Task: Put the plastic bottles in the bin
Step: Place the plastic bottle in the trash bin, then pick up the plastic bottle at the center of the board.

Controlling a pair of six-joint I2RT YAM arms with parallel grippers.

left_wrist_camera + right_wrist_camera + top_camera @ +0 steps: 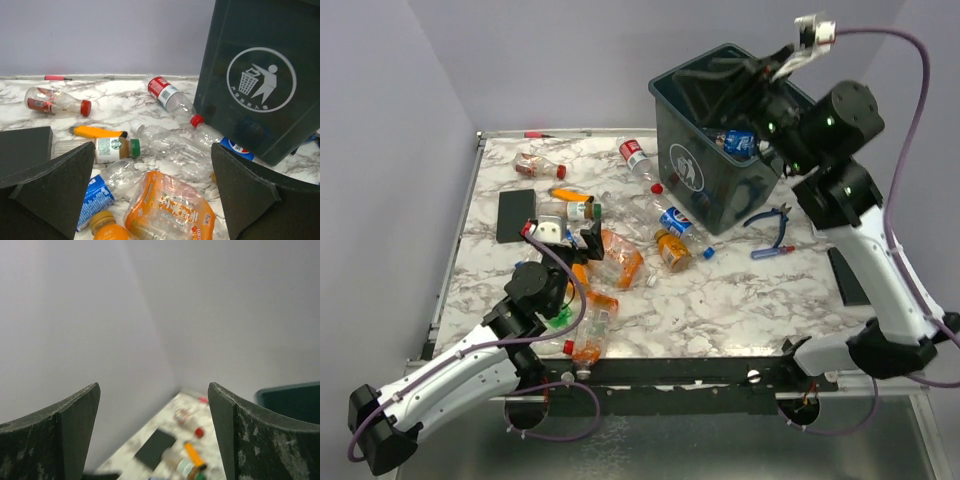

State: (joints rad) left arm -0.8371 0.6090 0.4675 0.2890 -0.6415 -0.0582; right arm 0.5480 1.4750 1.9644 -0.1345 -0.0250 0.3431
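The dark bin (695,185) stands at the back right with its white logo facing the table; a blue-labelled bottle (740,140) lies inside. My right gripper (725,78) hovers over the bin's mouth, open and empty (152,390). Several plastic bottles lie scattered on the marble. My left gripper (582,250) is open low over them, holding nothing (152,150). Below its fingers lies a crushed orange bottle (170,210), with a clear crumpled bottle (180,152) beyond. A green-capped bottle (112,149) and a blue-labelled one (97,195) lie to the left. A red-labelled bottle (167,94) rests near the bin (250,85).
A flat black pad (516,215) lies at the left, an orange utility knife beside it. Blue-handled pliers (775,222) lie right of the bin, and another black pad (848,275) sits at the right edge. A red pen (533,134) lies along the back wall.
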